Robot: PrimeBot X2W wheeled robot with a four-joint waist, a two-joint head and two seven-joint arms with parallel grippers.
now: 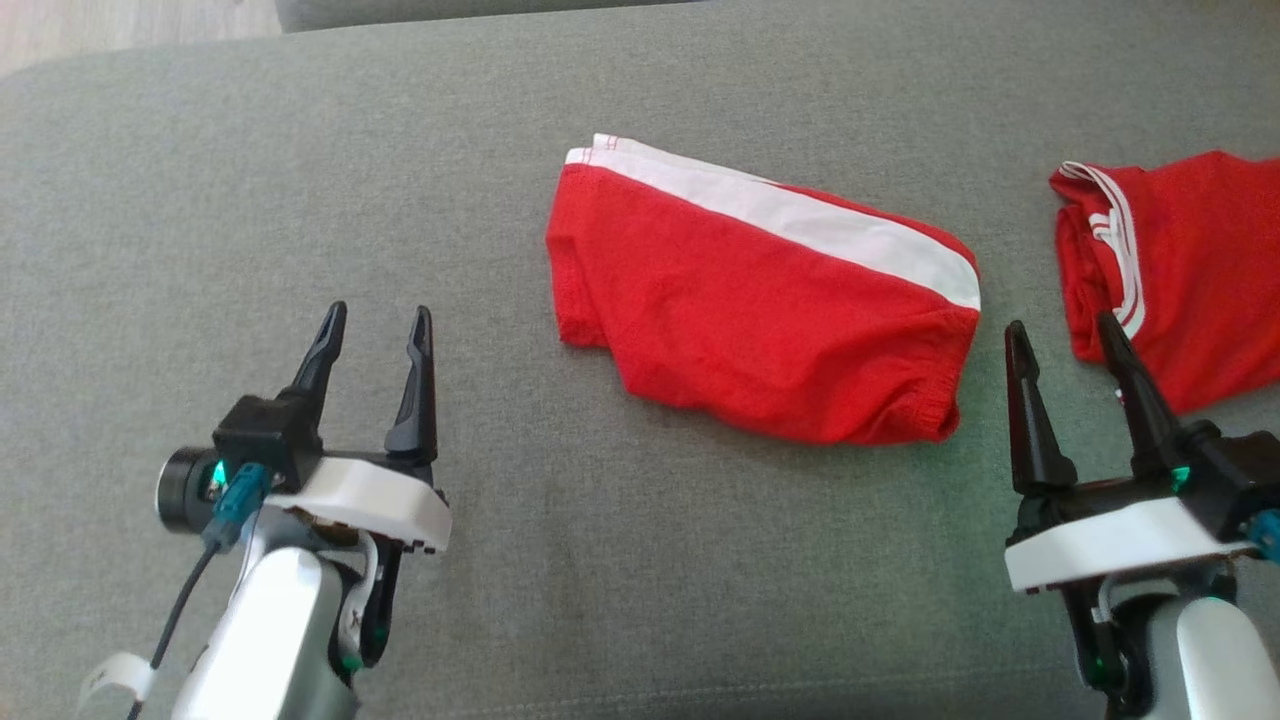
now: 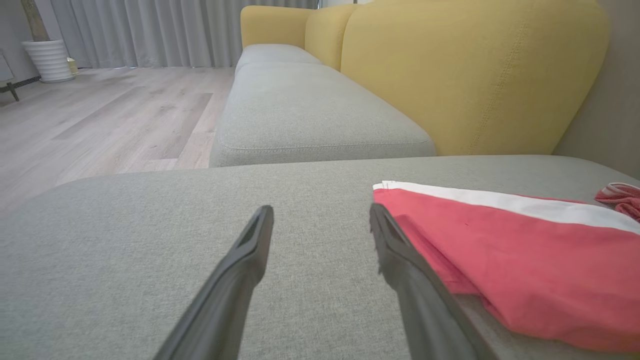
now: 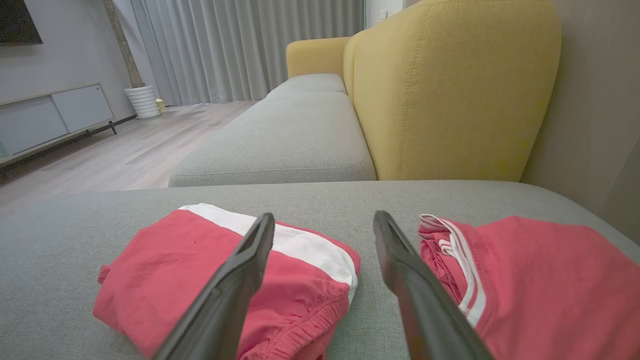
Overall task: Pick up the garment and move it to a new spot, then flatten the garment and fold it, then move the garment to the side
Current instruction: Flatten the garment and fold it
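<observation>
Red shorts folded at the middle of a grey sofa cushion
Bare cushion spreads from the rounded far-left corner past the left gripper, open and empty. The shorts' long axis runs far-left to near-right, with the white stripe along the far side and the gathered waistband toward the right gripper, also open and empty. A second red garment lies at the right edge.

You're working in a home living room. You're looking at a sofa with grey seat cushions and yellow backrests. Grey curtains are hanging to the wood-plank floor. A white ribbed planter is standing by them. A low cabinet is sitting against the wall under a dark screen. A red garment is lying on the grey upholstery.
</observation>
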